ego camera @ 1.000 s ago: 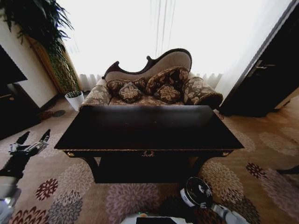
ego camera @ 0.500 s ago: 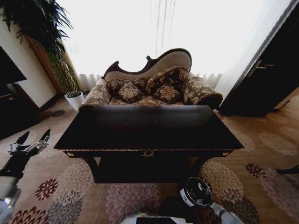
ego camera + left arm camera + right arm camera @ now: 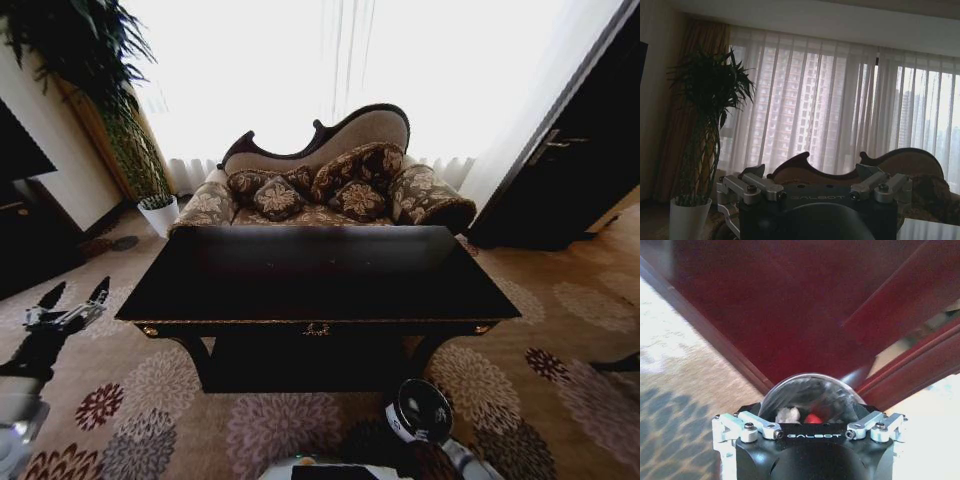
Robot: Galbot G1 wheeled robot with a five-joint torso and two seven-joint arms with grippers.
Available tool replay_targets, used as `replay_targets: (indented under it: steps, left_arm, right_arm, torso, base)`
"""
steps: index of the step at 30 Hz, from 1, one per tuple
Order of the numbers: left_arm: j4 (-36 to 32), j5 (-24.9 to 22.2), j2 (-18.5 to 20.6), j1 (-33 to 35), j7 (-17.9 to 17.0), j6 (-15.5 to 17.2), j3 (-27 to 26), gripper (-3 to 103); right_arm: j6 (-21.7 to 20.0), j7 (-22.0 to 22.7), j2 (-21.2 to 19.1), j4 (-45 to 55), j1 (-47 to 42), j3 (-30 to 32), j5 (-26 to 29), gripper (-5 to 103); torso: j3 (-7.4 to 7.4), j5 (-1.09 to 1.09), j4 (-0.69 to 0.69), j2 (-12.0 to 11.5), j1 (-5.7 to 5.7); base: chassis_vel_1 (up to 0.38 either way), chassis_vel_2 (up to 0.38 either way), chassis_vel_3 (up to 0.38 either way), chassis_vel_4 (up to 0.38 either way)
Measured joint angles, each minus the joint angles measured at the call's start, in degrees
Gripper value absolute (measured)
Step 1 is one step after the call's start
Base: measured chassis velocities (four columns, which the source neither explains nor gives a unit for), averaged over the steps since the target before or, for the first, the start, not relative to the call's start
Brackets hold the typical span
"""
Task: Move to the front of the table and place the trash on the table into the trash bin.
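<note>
While the right gripper [image 3: 809,427] hung low in front of the table [image 3: 300,290], the trash bin [image 3: 810,375] sat directly ahead of it, its round rim touching the front of the wrist housing. Whether the gripper actually clasped the bin could not be told. The bin was small, black and bucket-like, with a glossy rim. Two pieces of trash lay inside it, nearest the gripper: one crumpled white paper ball [image 3: 786,415] and one small red piece [image 3: 813,418]. Beyond the bin rose the dark reddish wood of the table.

The one table was large, dark and glossy, with a rectangular top, gold edge trim, a brass ornament [image 3: 317,328] at the middle of its front edge and a lower shelf.

The left gripper [image 3: 75,290] hovered over the flowered carpet, well apart from the table's corner, its two fingers [image 3: 50,295] spread wide and holding nothing. Far ahead of it stood one white plant pot [image 3: 688,220].

Each wrist housing bore the word "GALBOT".
</note>
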Motion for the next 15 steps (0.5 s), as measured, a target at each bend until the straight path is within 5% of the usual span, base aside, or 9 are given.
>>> replay_targets:
  steps: [8,15]
  left_arm:
    - [0.3,0.0,0.0,0.1,0.0,-0.1,0.0,100]
    - [0.9,1.0,-0.4,-0.7,-0.1,-0.1,1.6,100]
  right_arm:
    - [0.1,-2.0,-0.6,0.8,-1.0,-0.2,1.6,100]
    - [4.1,-15.2,-1.6,8.8,-8.0,-0.3,11.1,100]
  torso:
    - [0.00,-0.06,0.02,0.0,0.00]
    - [0.00,-0.04,0.00,0.0,0.00]
  base:
    - [0.000,0.000,0.000,0.000]
    - [0.000,0.000,0.000,0.000]
